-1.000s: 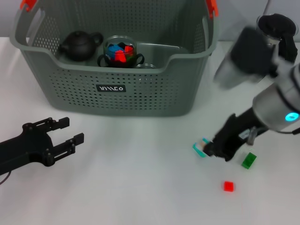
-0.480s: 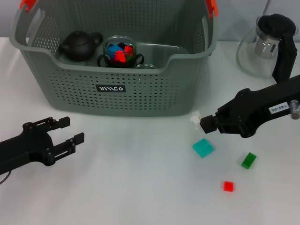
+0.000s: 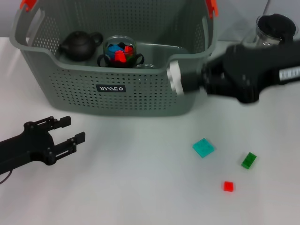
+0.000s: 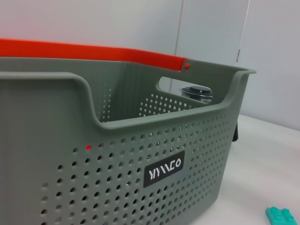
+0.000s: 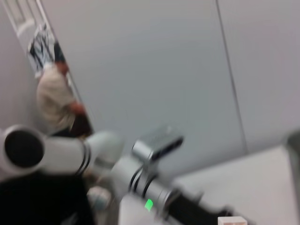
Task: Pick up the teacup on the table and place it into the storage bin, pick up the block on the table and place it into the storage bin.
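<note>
A: What has changed over the last second?

B: The right gripper (image 3: pixel 174 80) has come up off the white table (image 3: pixel 140 187), away from the loose blocks, and its black arm now lies level across the front right corner of the large grey perforated plastic storage bin (image 3: pixel 117 101). It appears motion-blurred.

A: Is it carrying a block?

B: I cannot tell. Only a pale blurred end shows at its tip, against the bin's outer wall just under the rim, and the fingers cannot be made out. The right wrist view shows a small white thing at its edge, unclear.

A: Where are the blocks?

B: The flat teal square block (image 3: pixel 203 147), the small green block (image 3: pixel 248 160) and the small red cube (image 3: pixel 228 186) lie on the table, well apart from those fingers.

A: And the teacup?

B: A clear glass cup with black handles (image 3: pixel 120 52) sits inside the bin, beside a black teapot (image 3: pixel 78 45).

A: The other arm?

B: The left gripper (image 3: pixel 65 131) rests low over the table, fingers apart, empty.
</note>
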Robot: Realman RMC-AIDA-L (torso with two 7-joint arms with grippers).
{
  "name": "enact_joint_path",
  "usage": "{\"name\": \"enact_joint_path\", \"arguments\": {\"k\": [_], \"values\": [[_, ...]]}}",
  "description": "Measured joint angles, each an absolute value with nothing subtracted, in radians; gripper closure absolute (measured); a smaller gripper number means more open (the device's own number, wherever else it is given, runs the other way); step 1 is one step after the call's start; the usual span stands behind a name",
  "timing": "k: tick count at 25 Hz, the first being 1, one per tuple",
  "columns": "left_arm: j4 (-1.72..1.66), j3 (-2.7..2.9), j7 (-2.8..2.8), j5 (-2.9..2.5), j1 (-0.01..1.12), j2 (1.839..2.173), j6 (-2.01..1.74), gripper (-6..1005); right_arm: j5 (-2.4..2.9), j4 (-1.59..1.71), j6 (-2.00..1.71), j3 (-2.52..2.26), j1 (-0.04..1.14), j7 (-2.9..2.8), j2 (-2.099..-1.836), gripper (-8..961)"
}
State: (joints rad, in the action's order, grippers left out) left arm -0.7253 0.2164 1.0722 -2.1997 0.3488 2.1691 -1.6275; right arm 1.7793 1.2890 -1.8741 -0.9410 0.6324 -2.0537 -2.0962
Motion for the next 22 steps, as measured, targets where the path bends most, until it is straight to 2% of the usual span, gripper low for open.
{"name": "enact_joint_path", "arguments": {"k": [11, 22], "values": [[-0.723, 0.216, 1.072, -2.195, 0.351, 2.169, -1.628, 386, 1.811, 1.290, -1.562, -0.927, 0.731, -2.088, -2.085, 954], [-0.722, 0.216, 1.072, -2.192, 0.351, 2.169, -1.628, 385, 2.290, 1.238, -1.351, -0.958, 1.009, -2.322, -2.083, 954]]}}
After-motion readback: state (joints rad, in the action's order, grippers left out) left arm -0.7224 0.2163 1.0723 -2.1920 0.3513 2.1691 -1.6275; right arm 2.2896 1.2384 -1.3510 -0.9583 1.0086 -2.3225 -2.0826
